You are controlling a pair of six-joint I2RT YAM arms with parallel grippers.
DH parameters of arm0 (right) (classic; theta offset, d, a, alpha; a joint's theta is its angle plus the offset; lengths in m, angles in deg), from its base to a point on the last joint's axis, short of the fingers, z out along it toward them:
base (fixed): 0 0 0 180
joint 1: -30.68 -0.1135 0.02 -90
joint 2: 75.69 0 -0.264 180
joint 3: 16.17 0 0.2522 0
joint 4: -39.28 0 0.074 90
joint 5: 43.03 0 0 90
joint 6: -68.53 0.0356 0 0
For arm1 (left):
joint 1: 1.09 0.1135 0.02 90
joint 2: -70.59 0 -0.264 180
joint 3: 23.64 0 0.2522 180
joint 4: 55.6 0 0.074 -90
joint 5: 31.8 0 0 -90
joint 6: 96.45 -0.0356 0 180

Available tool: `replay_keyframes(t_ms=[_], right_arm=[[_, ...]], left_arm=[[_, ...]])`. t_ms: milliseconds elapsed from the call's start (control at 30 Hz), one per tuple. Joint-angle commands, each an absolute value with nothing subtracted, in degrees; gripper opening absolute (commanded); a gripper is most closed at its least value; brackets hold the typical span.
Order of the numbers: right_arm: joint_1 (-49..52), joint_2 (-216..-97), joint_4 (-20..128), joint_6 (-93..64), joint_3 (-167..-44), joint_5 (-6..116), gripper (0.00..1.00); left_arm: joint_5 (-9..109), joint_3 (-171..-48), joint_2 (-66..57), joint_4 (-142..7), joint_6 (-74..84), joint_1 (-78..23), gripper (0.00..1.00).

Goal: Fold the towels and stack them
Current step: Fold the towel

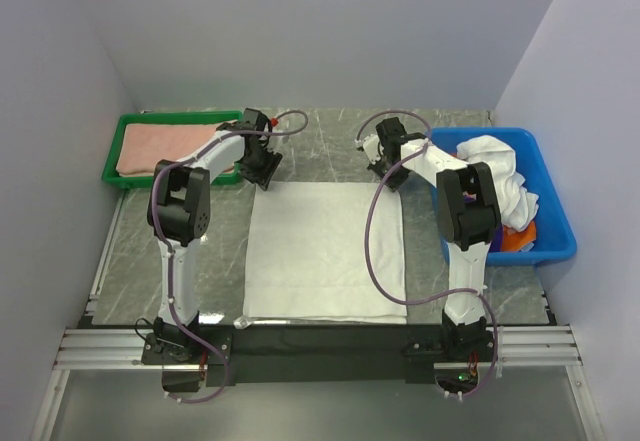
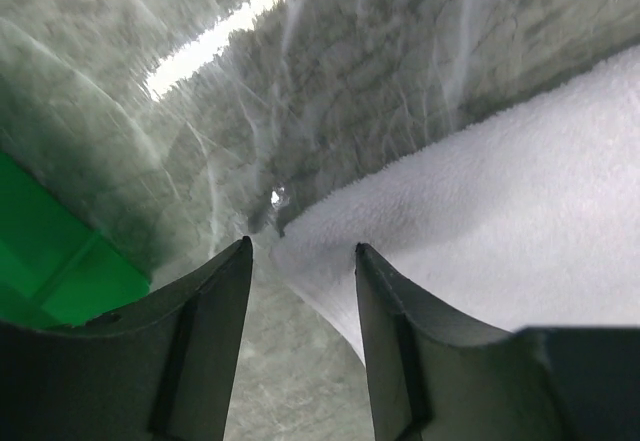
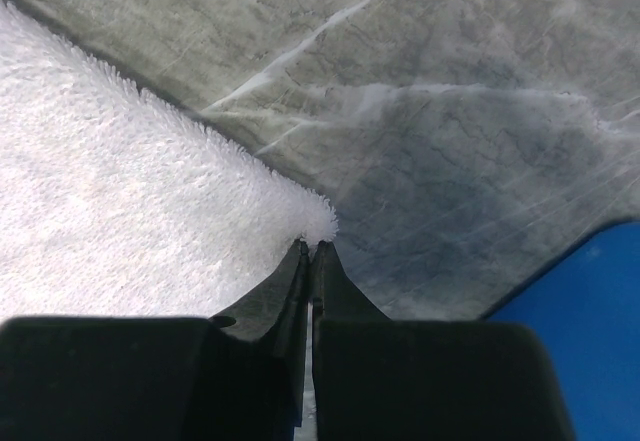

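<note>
A white towel (image 1: 325,251) lies spread flat in the middle of the table. My left gripper (image 1: 262,173) is low at its far left corner. In the left wrist view that gripper (image 2: 303,251) stands open, and the corner of the white towel (image 2: 480,231) lies between its fingers, against the right one. My right gripper (image 1: 390,176) is at the far right corner. In the right wrist view this gripper (image 3: 312,246) is shut on the fluffy corner tip of the white towel (image 3: 120,191). A salmon-pink towel (image 1: 165,148) lies folded in the green tray (image 1: 130,121).
The green tray (image 2: 50,251) sits at the far left, close to my left gripper. A blue bin (image 1: 555,216) at the right holds bunched white towels (image 1: 495,176) and an orange one (image 1: 515,239). Its blue wall (image 3: 580,311) is close beside my right gripper.
</note>
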State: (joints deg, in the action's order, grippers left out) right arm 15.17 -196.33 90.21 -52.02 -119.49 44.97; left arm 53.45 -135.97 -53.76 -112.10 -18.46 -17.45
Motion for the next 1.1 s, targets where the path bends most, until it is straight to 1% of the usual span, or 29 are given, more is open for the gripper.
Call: replay_keyframes(t_ms=[0,133,200,533,733,833,867,900,1033,1067], right_arm=[[15.2,-194.5,88.1,-52.3,-118.0,43.6,0.0],[14.9,-194.6,88.2,-52.1,-118.1,43.5,0.0],[15.0,-194.6,88.1,-52.1,-118.2,43.5,0.0],[14.2,-194.4,87.9,-52.1,-117.6,43.2,0.0],[14.0,-194.1,87.5,-52.1,-116.9,42.8,0.0],[14.0,-194.1,87.7,-52.1,-117.0,42.4,0.0],[14.1,-194.1,87.6,-52.1,-117.0,42.5,0.0],[14.0,-194.1,87.5,-52.2,-116.9,42.2,0.0],[14.0,-194.1,87.1,-52.2,-116.9,42.6,0.0],[14.1,-194.0,86.7,-52.1,-116.5,42.6,0.0]], left_arm=[[52.0,-139.6,-54.3,-111.7,-19.5,-17.6,0.53],[51.0,-139.2,-54.0,-110.4,-19.6,-17.6,0.54],[51.4,-140.1,-54.7,-110.7,-19.5,-17.6,0.52],[53.5,-139.8,-58.7,-112.3,-18.6,-17.6,0.5],[54.6,-138.8,-61.4,-113.7,-18.1,-17.4,0.47],[54.3,-137.9,-62.5,-114.4,-17.5,-17.1,0.4],[53.9,-137.7,-62.8,-114.7,-17.3,-16.8,0.33],[53.9,-137.8,-63.1,-115.2,-17.1,-16.7,0.29],[54.6,-138.1,-63.4,-115.8,-17.2,-16.7,0.16],[54.7,-138.6,-63.3,-115.9,-17.5,-16.6,0.09]])
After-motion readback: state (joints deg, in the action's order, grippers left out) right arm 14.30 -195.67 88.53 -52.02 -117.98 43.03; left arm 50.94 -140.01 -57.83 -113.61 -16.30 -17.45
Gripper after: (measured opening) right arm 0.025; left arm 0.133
